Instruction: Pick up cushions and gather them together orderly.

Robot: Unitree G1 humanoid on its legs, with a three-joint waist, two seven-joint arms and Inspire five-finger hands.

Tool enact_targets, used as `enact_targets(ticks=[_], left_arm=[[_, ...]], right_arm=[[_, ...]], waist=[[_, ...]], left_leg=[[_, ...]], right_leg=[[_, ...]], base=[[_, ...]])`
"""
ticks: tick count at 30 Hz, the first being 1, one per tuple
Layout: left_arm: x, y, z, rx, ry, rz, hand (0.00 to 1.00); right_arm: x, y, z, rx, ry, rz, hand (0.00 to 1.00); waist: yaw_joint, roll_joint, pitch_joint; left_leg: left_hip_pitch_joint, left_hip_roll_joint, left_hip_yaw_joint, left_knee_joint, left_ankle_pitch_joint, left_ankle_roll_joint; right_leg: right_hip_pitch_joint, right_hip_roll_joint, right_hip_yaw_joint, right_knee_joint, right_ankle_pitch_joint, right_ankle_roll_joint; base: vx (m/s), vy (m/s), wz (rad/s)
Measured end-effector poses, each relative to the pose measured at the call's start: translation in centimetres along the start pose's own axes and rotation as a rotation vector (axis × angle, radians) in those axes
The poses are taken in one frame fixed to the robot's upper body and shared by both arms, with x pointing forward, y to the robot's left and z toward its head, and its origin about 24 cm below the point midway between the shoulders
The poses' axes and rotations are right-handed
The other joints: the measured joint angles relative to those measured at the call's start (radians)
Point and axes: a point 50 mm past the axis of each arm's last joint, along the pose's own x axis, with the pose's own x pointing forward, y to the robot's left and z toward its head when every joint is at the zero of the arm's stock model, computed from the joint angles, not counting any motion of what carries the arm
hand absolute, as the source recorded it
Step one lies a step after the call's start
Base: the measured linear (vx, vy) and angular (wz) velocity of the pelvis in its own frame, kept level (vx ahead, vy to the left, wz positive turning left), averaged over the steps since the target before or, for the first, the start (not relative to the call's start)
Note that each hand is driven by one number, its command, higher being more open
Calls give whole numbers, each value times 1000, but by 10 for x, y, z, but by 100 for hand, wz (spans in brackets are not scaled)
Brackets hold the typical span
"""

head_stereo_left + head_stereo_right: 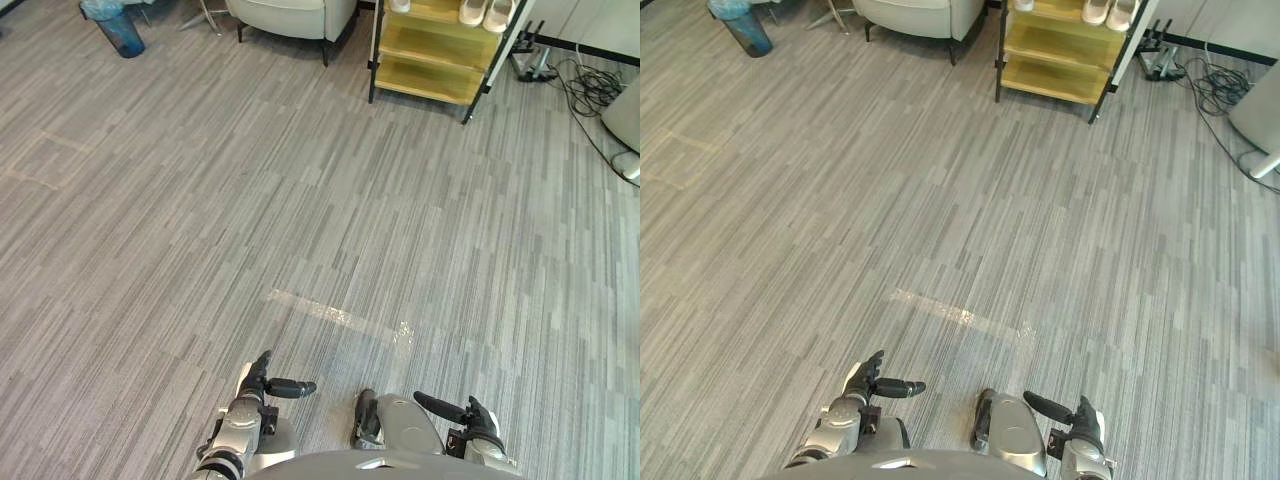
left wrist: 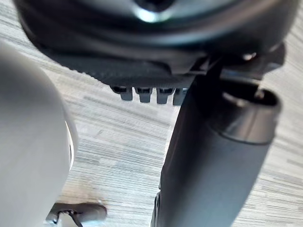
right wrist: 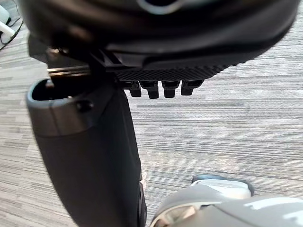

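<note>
The left hand (image 1: 258, 378) and right hand (image 1: 478, 424) hang low over the near edge of the grey floor (image 1: 300, 200). Both have loose, straight fingers with thumbs out and hold nothing. By the far edge stand a chair (image 1: 295, 15), a shelf (image 1: 430, 78) and a bin (image 1: 115, 25).

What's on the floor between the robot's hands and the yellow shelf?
Only grey carpet, with a pale strip ahead of the left hand and right hand; otherwise bare up to the yellow shelf, in the left eye view.
</note>
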Motion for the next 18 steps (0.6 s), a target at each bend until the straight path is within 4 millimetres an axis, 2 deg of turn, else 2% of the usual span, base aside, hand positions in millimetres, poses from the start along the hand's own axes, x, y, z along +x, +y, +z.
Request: enact_targets(ticks=[2,3,4,5,6,7,8,11,15,18], left_arm=[[0,-2,3,-6,-11,-5,100],[1,-5,6,-10,-18,-11,100],[1,-6,6,-12,-20,-13,100],[1,-7,6,-14,-22,-15,100],[0,-9,5,-18,-16,-18,100],[0,-7,3,-14,-7,-14,100],[1,-4,1,-13,3,-8,100],[1,6,-3,7,19,12,100],[0,14,-13,32,54,26,100],[-3,23,-26,50,102,43,100]], right_arm=[[0,3,4,8,-19,7,100],[-1,8,7,15,-25,16,100],[-1,10,7,18,-27,20,100],[-2,13,7,21,-25,26,100],[-2,12,7,20,-24,24,100],[-3,16,4,20,-11,33,100],[-5,22,-2,26,8,48,100],[-8,31,-8,30,36,74,100],[-8,31,-10,17,50,80,100],[-5,27,-10,-8,60,77,100]], waist=[[11,0,-2],[24,-4,-4],[27,-5,-5],[30,-9,-10],[30,-1,-21],[35,-18,-31],[35,-47,-47],[43,-84,-69],[43,-84,-73],[40,-79,-80]], left_leg=[[-16,-20,-6,-109,-22,9],[-28,-51,-55,-229,-20,15],[-31,-64,-78,-274,-17,17],[-34,-93,-124,-367,5,24],[-28,-112,-151,-445,91,24],[-12,-124,-144,-460,152,-12],[-2,-146,-125,-476,150,1],[24,-182,-66,-482,132,31],[75,-214,-13,-534,132,51],[129,-232,26,-612,160,67]], right_leg=[[29,-1,25,-16,0,2],[31,-6,44,-20,-1,12],[31,-9,50,-21,-2,15],[31,-18,61,-19,-8,33],[31,-21,74,-15,-15,55],[32,-36,101,-10,-24,78],[29,-61,110,-17,-18,96],[23,-106,158,-21,-1,127],[24,-143,185,-36,20,164],[26,-162,182,-54,42,185]], base=[[162,83,-42],[124,123,-37],[162,193,-35],[171,231,-24],[185,251,-36],[218,240,-32],[194,181,-25],[206,232,-33],[60,143,-37],[-6,65,-30]])
